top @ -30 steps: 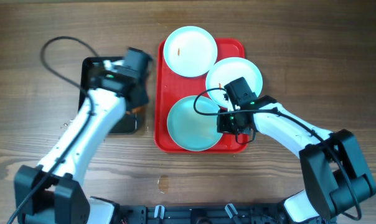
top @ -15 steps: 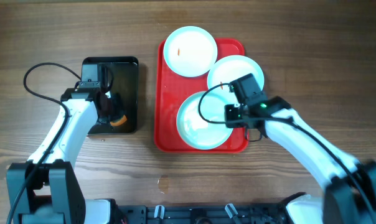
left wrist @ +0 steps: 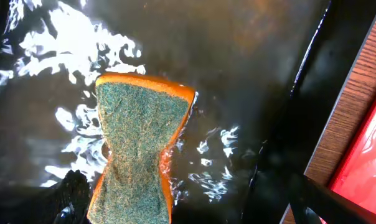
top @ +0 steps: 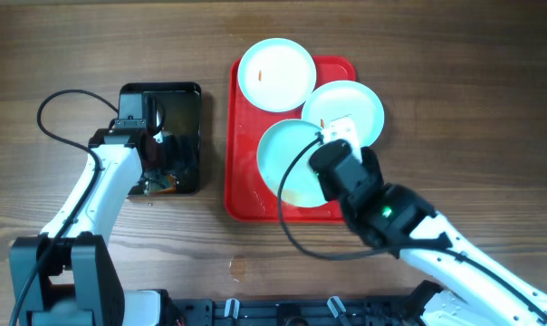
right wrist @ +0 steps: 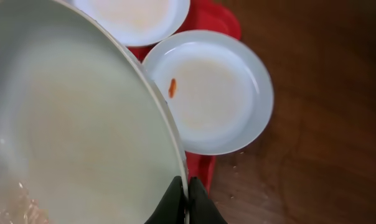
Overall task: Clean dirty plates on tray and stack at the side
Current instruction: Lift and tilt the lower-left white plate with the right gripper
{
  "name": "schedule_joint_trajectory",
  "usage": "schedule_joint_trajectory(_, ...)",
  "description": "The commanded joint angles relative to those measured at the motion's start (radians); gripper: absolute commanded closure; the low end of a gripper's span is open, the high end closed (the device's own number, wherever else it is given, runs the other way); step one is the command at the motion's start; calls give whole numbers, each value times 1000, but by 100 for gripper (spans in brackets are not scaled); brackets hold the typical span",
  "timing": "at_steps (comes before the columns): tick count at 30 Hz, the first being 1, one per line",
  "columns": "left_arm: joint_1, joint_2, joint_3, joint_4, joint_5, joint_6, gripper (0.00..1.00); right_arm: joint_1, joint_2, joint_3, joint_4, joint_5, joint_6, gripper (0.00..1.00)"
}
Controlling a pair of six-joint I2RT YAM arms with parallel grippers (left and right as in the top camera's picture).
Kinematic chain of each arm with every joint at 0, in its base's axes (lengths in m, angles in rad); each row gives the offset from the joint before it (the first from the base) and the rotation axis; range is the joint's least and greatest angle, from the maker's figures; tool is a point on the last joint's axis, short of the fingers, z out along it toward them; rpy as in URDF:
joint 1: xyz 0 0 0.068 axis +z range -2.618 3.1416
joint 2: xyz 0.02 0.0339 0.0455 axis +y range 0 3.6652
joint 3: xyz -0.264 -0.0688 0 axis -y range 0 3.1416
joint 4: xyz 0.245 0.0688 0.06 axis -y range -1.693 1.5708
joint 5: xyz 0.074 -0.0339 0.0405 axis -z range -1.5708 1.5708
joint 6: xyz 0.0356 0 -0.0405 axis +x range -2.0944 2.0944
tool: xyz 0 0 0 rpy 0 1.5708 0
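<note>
On the red tray (top: 242, 186) rest two pale-blue plates, one at the far end (top: 275, 74) and one on the right (top: 346, 107), whose orange smear (right wrist: 172, 87) shows in the right wrist view. A third plate (right wrist: 70, 137) hangs tilted above the tray's near half, with my right gripper (right wrist: 187, 202) shut on its rim. Faint orange streaks remain near its lower edge. My left gripper (left wrist: 194, 208) is open over the black tray (top: 185, 100). An orange sponge with a green scouring face (left wrist: 141, 143) lies in wet suds there, close to the left finger (left wrist: 70, 199).
The black tray sits just left of the red tray, with a narrow strip of wooden table (top: 215, 136) between them. My right arm (top: 391, 217) rises high over the tray's near right corner. Bare wood lies right of the tray (right wrist: 325, 124).
My left gripper has opened and let the sponge go into the black tray. My right arm has lifted the near plate off the red tray, tilted it and carried it higher.
</note>
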Motion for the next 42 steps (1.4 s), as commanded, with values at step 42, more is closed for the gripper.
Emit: schedule_joint_trajectory(42, 6, -12, -2, 2, 11, 10, 0, 280, 81, 15, 283, 615, -688, 96)
